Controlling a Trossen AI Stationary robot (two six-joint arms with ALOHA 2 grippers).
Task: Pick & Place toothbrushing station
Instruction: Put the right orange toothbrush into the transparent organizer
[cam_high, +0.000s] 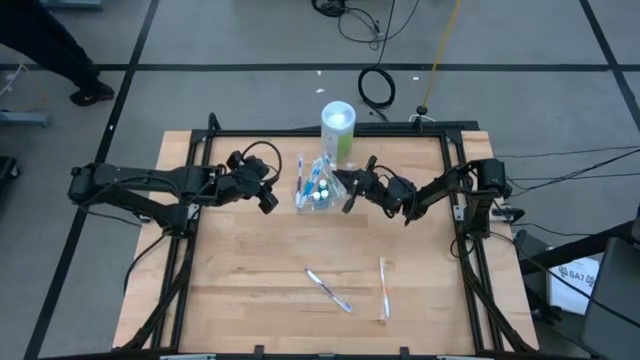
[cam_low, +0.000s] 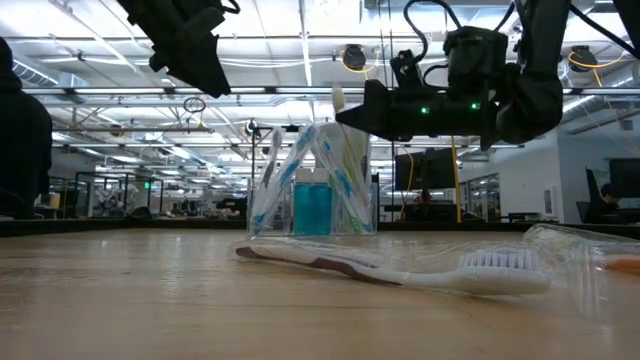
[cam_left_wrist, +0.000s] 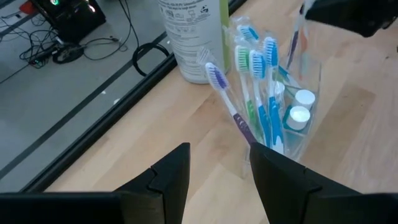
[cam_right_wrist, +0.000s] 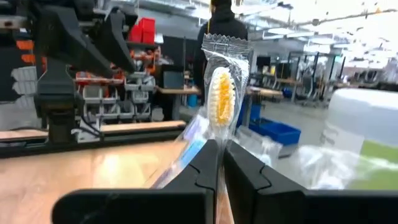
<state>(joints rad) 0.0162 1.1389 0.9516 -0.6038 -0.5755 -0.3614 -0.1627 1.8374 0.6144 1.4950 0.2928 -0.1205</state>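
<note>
The clear plastic cup (cam_high: 315, 190) stands on the table's far middle, holding several pastel toothbrushes (cam_left_wrist: 255, 68) and white-capped tubes (cam_left_wrist: 300, 107). It also shows in the low view (cam_low: 312, 195). My right gripper (cam_high: 347, 190) is just right of the cup and is shut on a clear-wrapped toothbrush with orange bristles (cam_right_wrist: 221, 93). My left gripper (cam_left_wrist: 217, 180) is open and empty just left of the cup (cam_high: 268, 192). Two more toothbrushes (cam_high: 328, 290) (cam_high: 384, 288) lie flat on the near table. My right gripper pinches the wrapped toothbrush just below its head (cam_right_wrist: 219, 140) between its two fingers. The fingers come about level from the table's right and lie across the brush. The head stands up above the fingertips and the handle end (cam_left_wrist: 295, 43) slants down toward the cup, clear of the table.
The tall white-and-green canister (cam_high: 338, 122) stands right behind the cup. A black metal frame (cam_high: 300, 132) edges the table. A person (cam_right_wrist: 221, 31) stands in the room beyond the table.
</note>
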